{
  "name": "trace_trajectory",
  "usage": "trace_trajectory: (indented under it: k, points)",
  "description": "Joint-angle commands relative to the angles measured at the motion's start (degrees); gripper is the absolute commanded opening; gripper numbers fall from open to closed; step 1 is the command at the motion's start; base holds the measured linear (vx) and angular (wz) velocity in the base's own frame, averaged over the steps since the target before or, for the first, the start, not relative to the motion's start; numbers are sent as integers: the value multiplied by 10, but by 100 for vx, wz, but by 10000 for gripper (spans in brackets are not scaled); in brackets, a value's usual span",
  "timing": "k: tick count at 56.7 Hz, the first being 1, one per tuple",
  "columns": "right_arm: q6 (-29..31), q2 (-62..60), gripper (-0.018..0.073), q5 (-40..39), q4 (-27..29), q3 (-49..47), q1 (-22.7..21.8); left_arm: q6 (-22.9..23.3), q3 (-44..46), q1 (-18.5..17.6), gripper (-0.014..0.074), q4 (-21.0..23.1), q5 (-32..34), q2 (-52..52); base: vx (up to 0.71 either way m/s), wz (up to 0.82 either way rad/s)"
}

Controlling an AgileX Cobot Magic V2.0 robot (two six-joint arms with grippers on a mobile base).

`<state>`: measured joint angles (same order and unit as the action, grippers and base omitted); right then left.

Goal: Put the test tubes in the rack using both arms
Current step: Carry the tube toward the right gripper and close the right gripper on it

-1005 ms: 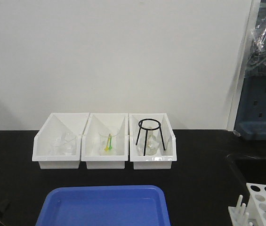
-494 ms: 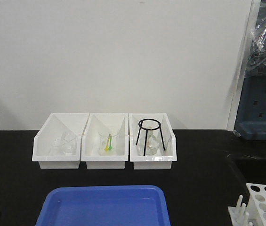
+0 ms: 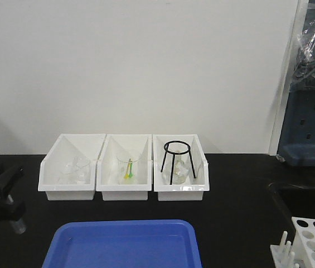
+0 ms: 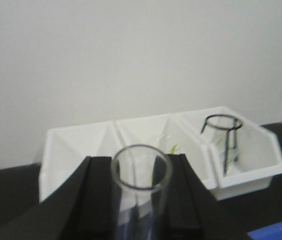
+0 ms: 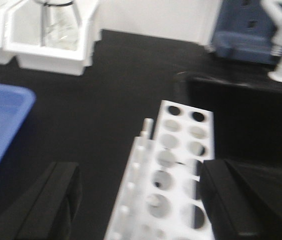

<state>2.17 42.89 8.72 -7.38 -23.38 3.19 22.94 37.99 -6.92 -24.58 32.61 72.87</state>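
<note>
Clear glass test tube [image 4: 141, 212] clamped in left end effector [image 4: 141, 197]; right end effector [image 5: 150, 205] spread wide, empty, above white rack [image 5: 181, 150].

This is a laboratory: a matt black worktop [image 3: 241, 190] against a plain white wall [image 3: 146, 67] carries three white slanted-front plastic storage bins [image 3: 125, 194] holding clear glass beakers [image 3: 78, 169] and a black wire tripod stand [image 3: 177, 162]. A white plastic test-tube rack with round holes and upright pegs [image 5: 183, 137] and a blue plastic tray [image 3: 124, 224] sit there too, a slender clear glass test tube [image 4: 141, 210] shows up close, and a white tap fitting with a green knob [image 5: 280, 40] rises behind
</note>
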Motion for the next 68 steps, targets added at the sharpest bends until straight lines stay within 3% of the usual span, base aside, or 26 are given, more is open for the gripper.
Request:
trace_trajectory:
  k: [1,14,26,39,68]
  points:
    - [9,52,554,-37,-5,-52,48,90,60,-19,85,-52,72,15,0,0]
    - [44,215,554,-57,-5,-162,200,253,155,-63,85,-159,152,131,0,0]
    - [47,332,554,-55,-4,-280,274,346,193,-96,88,-205,237,236,0,0]
    - [64,416,554,-10,-3,-381,316,346,195,-101,92,-204,350,297,0,0]
    - [78,534,554,-1,6,-520,316,346,195,-101,95,-204,359,302,0,0]
